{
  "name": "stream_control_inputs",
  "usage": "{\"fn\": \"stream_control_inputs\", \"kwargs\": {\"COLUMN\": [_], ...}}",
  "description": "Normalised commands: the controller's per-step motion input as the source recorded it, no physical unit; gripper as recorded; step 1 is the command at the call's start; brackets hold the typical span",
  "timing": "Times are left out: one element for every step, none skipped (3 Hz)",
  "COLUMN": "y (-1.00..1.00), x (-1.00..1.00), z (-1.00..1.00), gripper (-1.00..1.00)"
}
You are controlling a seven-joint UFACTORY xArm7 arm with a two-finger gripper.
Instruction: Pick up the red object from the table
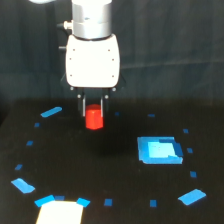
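Observation:
The red object (93, 121) is a small bright red-orange block in the upper middle of the exterior view. It sits between the two thin fingers (83, 108) of my gripper (93, 114), and its lower half sticks out below the fingertips. The white gripper body hangs straight down above it, and the fingers press against the block's two sides. The black table (115, 165) lies below. I cannot tell whether the block touches the table or hangs just above it.
A larger blue square patch (159, 150) lies on the table toward the exterior view's right. Small blue tape marks ring the surface, such as one at the left (51, 111) and one at the lower right (192, 197). A pale block (60, 212) sits at the bottom edge.

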Motion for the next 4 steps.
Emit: {"fn": "stream_control_inputs", "kwargs": {"y": [-0.26,-0.02,-0.08,-0.18], "x": [-0.08,0.1,-0.07,-0.06], "z": [-0.53,0.22,-0.43,-0.23], "gripper": [-1.0,-0.56,-1.0,-1.0]}}
